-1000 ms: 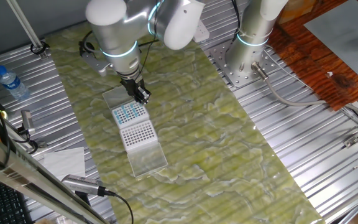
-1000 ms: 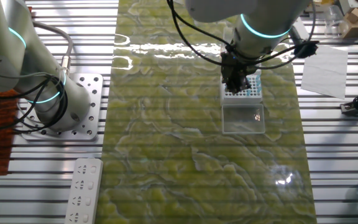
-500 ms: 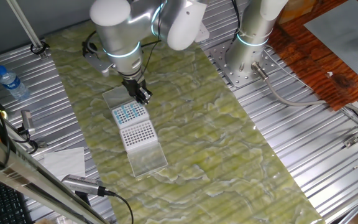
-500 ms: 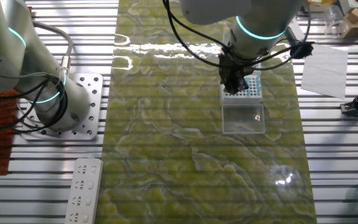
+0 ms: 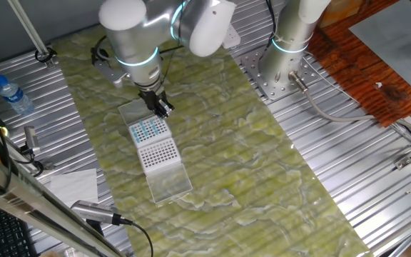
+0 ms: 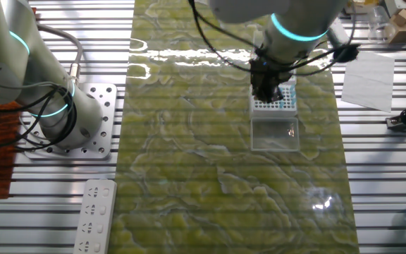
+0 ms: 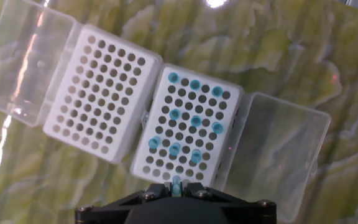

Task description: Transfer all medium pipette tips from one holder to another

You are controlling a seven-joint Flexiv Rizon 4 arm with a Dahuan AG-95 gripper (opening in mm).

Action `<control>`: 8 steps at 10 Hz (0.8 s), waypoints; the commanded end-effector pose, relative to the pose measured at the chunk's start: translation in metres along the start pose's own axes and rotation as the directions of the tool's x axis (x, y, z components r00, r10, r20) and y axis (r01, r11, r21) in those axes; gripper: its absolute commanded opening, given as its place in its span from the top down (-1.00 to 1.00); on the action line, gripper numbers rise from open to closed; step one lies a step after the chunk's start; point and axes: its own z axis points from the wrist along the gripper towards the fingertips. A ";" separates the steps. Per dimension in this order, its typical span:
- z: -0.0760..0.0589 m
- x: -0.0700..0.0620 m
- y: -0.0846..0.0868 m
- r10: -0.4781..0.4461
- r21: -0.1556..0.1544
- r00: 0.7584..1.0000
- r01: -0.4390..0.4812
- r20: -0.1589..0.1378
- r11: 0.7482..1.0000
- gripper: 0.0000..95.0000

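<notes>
The medium pipette tips (image 7: 186, 127) stand in the right-hand white rack (image 7: 188, 124) of the hand view, a scatter of blue tops, most holes around them bare. One further tip (image 7: 176, 185) shows at the bottom edge of that view, pinched between the fingers of the gripper (image 7: 175, 188), which are closed down to the width of that tip and hold nothing else. The left-hand rack (image 7: 102, 93), touching the first along one side, shows only dark holes. Both clear lids (image 7: 275, 155) lie folded open outward on the green mat (image 7: 328, 56).

From one fixed view the gripper (image 5: 162, 107) hangs just above the far edge of the tipped rack (image 5: 148, 129); whether the held tip has cleared its hole or is still partly seated cannot be told.

Judgement: the step in hand is carrying one tip across to the empty rack. To do it well, lift straight up until the point is clear, keep the tip vertical in transit, centre it over one hole, then lower gently before releasing. A tilted tip would catch the hole's rim or jog the rack.
</notes>
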 end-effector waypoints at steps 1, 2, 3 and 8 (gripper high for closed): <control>-0.029 -0.009 0.009 0.011 -0.012 1.000 -0.011 -0.015 1.000 1.00; -0.038 -0.013 0.016 0.029 -0.017 0.999 -0.030 -0.024 0.999 1.00; -0.044 -0.017 0.027 0.055 -0.020 0.998 -0.056 -0.031 0.998 1.00; -0.041 -0.034 0.057 0.128 -0.051 0.991 -0.129 -0.032 0.990 1.00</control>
